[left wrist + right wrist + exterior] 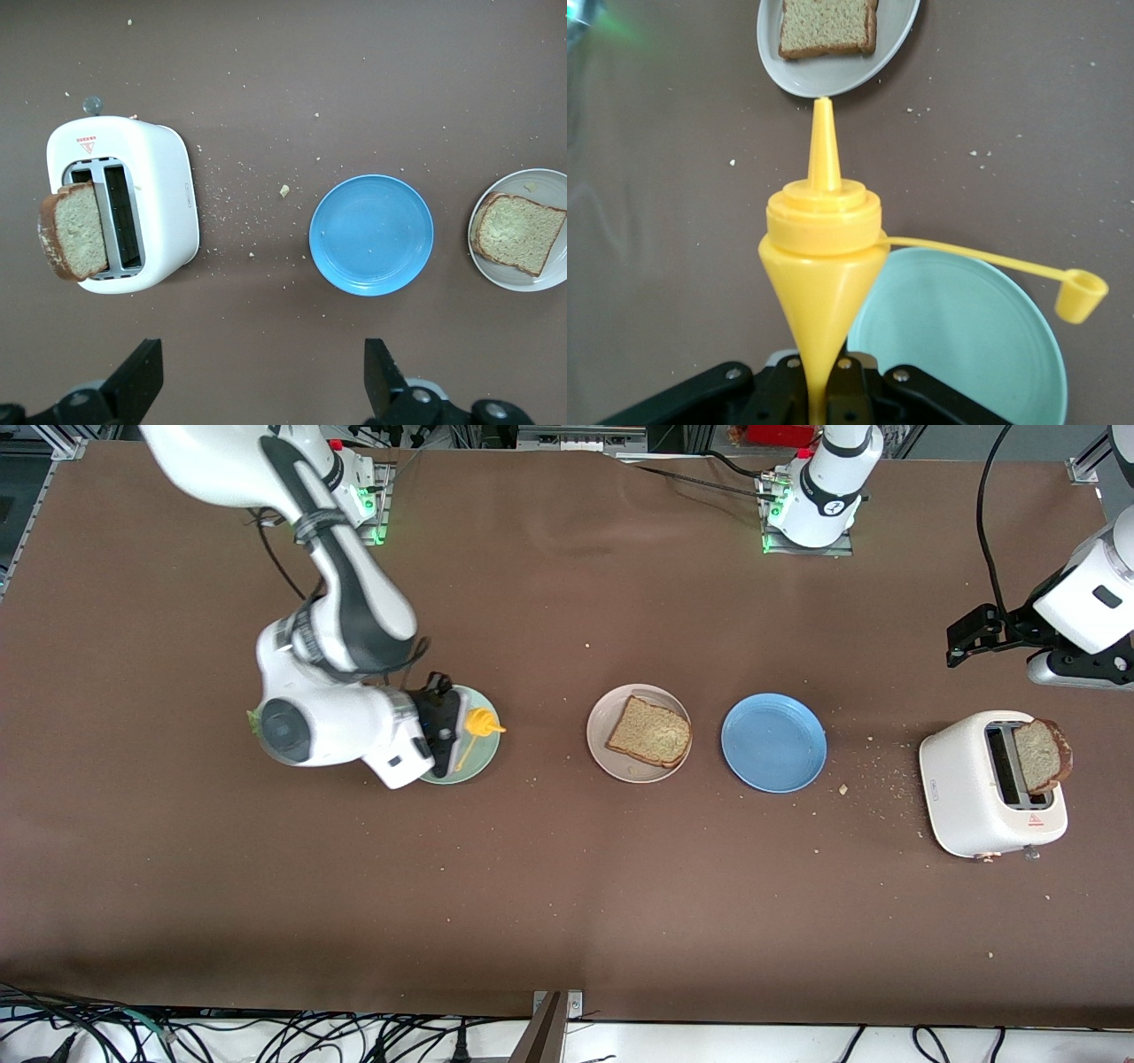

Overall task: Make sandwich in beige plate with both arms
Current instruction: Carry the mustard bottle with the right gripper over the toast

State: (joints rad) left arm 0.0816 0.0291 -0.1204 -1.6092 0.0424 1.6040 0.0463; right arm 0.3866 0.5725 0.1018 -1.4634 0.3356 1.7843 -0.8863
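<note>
The right arm's wrist is covering much of the mint-green plate [474, 766] in the front view, and a scrap of something green is peeking out at the edge of the arm there, too little showing to say what it is. The right gripper [824, 390] is hanging over that plate with its jaws clamping tight on a yellow squeeze bottle [824, 274]; the bottle's body is squashed thin where the jaws are pinching it, and the lower part of it is cut off in the right wrist view. Its nozzle is pointing toward the beige plate [611, 753], and its cap [1081, 297] is dangling open on a thin strap over the green plate.

The beige plate is sitting near the middle of the worktop [567, 886], well apart from the right gripper, and is carrying one slice of bread [649, 732], lying flat.

A blue plate [773, 742] is sitting just beside the beige one, toward the left arm's end. The left gripper [261, 381] is waiting over the bare worktop near the toaster [983, 788], jaws spread wide and gripping nothing. A second slice of bread [1041, 755] is sticking up out of a toaster slot, leaning outward, and crumbs are lying scattered between the toaster and the blue plate
</note>
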